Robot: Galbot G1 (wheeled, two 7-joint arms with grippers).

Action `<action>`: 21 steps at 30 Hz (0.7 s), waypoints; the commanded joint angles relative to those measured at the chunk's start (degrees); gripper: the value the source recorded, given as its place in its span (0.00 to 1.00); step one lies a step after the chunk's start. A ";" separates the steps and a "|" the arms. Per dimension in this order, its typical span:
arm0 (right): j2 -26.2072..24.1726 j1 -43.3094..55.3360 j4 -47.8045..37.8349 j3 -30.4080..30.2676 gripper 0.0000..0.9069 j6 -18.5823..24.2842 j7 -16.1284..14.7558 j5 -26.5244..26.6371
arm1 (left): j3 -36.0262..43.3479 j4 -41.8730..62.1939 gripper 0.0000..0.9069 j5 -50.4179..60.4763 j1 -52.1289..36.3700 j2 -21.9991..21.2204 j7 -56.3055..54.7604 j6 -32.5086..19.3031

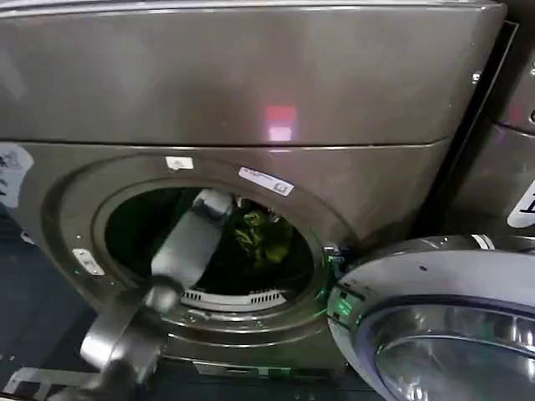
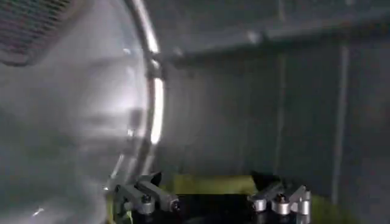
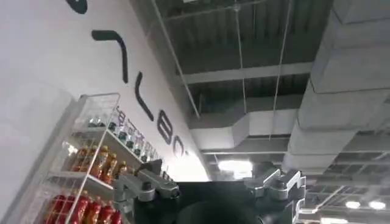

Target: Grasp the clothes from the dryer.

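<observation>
Clothes: the small soft bundle of yellow-green clothes [image 1: 261,238] lies inside the drum, a little toward 3 o'clock of the mouth's centre, resting low against the dark back. In the left wrist view a strip of the same yellow-green fabric [image 2: 213,182] shows between the fingers and just beyond them.

Left hand: the left hand [image 2: 216,201] is inside the drum, its grey arm [image 1: 180,246] entering the mouth from 7 o'clock and ending just beside the bundle, on its 9 o'clock side. Its two metal fingers [image 2: 143,198] stand spread wide, released, with yellow-green cloth showing between them; whether they touch the cloth I cannot tell.

Dryer: the large dark bronze-grey front-loading dryer [image 1: 251,92] has its round glass-and-chrome door [image 1: 435,326] swung fully open at 4 o'clock; the curved steel drum wall [image 2: 67,122] is close beside the left hand.

Right hand: the right hand [image 3: 210,189] is parked away from the machine, pointed up at a ceiling and a shelf of bottles [image 3: 91,164], its fingers apart and empty.

Progress: door open and reach made; by my judgement the closing on the clothes and the pull out of the drum are both still to do.
</observation>
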 commanded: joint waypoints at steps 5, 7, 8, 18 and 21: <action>0.26 0.88 0.92 -1.01 1.00 -0.05 0.04 -0.16 | 3.04 13.88 1.00 23.61 -7.94 -0.50 8.18 -3.02; 0.31 1.02 1.24 -1.21 1.00 -0.09 0.03 -0.16 | 3.34 15.04 1.00 23.84 -7.63 -0.60 8.04 -2.97; 0.39 1.22 1.48 -1.45 1.00 -0.08 0.01 -0.16 | 3.37 15.44 1.00 23.58 -7.37 -0.62 7.82 -2.91; 0.47 1.30 1.85 -1.87 1.00 0.01 -0.10 -0.13 | 3.26 16.62 0.95 21.48 -5.06 -0.43 5.30 -2.86; 0.53 1.23 1.93 -1.88 1.00 0.04 -0.11 -0.11 | 3.44 16.78 0.51 21.64 -4.82 -0.48 5.62 -2.97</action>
